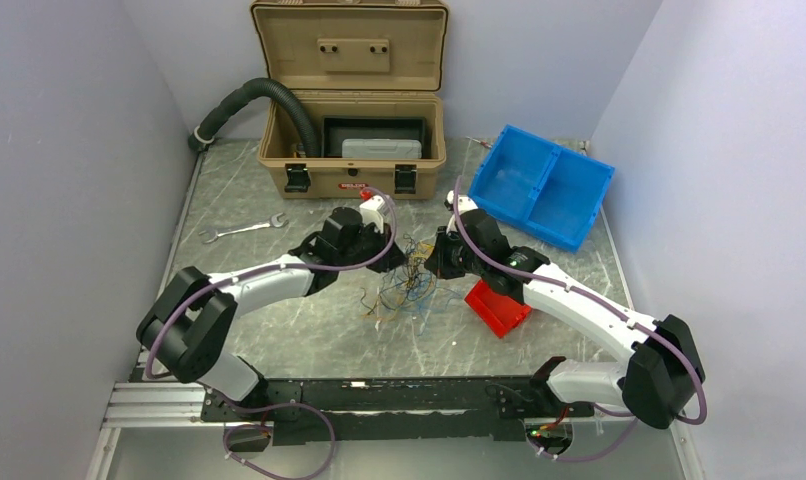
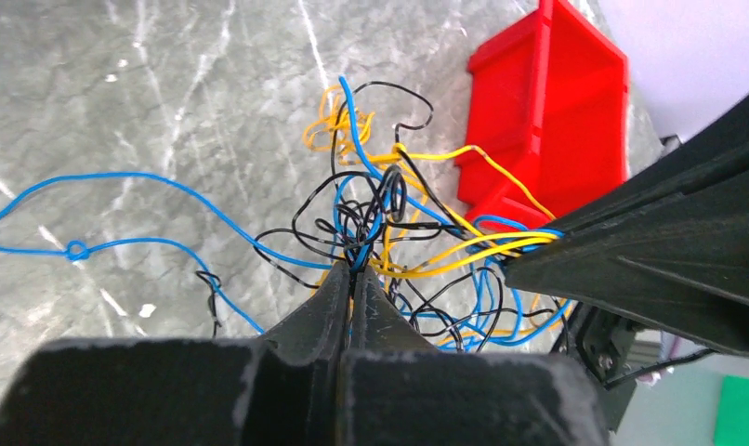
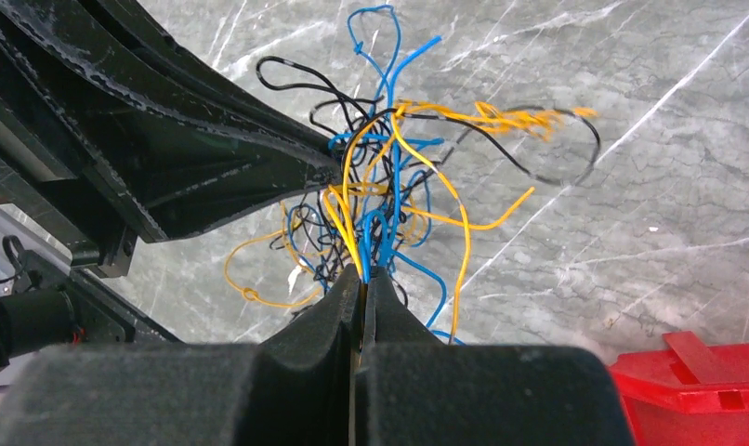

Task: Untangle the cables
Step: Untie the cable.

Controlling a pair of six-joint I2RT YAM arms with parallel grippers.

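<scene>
Top view: cables [image 1: 404, 285] too fine to trace strand by strand. Left gripper [image 1: 407, 258] and right gripper [image 1: 426, 262] meet over the tangle; which strands each pinches cannot be told here. Red bin [image 1: 497, 308]: far side under the right arm [image 1: 579, 300]. Case [image 1: 324, 172]: grey item [image 1: 382, 148] inside half hidden by the near wall; red label [image 1: 354, 185] unreadable. Hose [image 1: 249, 92]: right end lost behind the case wall.

Left wrist view: strands vanish between the pressed-together fingers [image 2: 329, 297]; right gripper's dark body covers the tangle's right side.

Right wrist view: yellow strands run into the clamped fingers, ends unseen; far orange bundle blurred; bin cut by the picture's edge.
</scene>
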